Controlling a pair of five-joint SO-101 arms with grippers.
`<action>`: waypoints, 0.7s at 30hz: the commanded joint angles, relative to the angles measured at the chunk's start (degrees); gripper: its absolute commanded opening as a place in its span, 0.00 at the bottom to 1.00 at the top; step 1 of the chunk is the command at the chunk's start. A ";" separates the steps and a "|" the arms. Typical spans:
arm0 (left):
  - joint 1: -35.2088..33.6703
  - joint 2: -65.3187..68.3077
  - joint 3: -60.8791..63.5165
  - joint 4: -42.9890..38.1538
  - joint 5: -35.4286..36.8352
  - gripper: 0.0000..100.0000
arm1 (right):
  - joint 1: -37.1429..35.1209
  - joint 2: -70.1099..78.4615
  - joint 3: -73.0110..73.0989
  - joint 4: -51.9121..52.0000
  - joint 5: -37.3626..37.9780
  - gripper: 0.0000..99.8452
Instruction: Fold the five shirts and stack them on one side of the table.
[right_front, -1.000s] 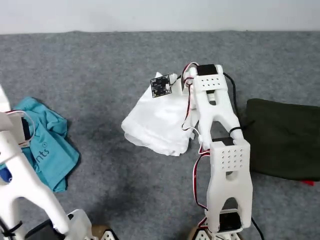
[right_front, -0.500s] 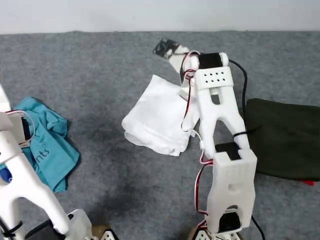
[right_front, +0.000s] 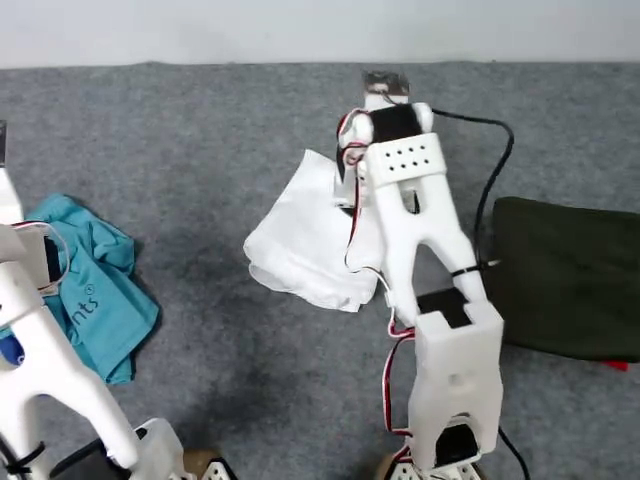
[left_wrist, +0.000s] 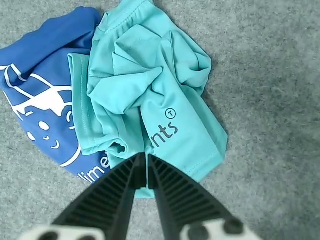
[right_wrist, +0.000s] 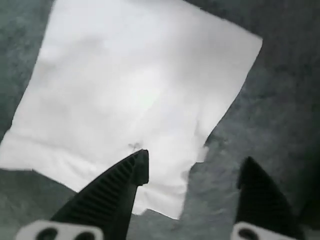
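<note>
- High view: the white shirt (right_front: 310, 245) is lying loosely folded in the middle of the grey table (right_front: 200, 130), and the right arm (right_front: 420, 230) is hanging over its far right corner. The teal shirt (right_front: 95, 285) is sitting crumpled at the left edge beside the left arm (right_front: 40, 370). A dark green shirt (right_front: 570, 280) is lying flat on the right, apart from the white one.
- Left wrist view: the left gripper (left_wrist: 145, 159) is hovering over the teal shirt (left_wrist: 150, 95), jaws clenched together on nothing. The teal shirt is overlapping a blue shirt (left_wrist: 35, 90).
- Right wrist view: the right gripper (right_wrist: 195, 160) is hanging above the white shirt (right_wrist: 135, 85), jaws spread wide and gripping nothing. One finger is over the cloth, the other over bare table.
</note>
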 joint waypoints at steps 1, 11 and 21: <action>0.26 -1.93 -0.40 -1.14 -0.62 0.02 | -0.40 2.51 -2.90 -3.82 -7.74 0.43; 0.26 -1.67 -0.40 -1.14 -0.62 0.02 | -1.80 13.23 -2.90 -17.27 -13.89 0.44; 0.26 -1.58 -0.40 -1.14 -0.70 0.02 | -1.45 23.52 -2.99 -18.15 -15.03 0.10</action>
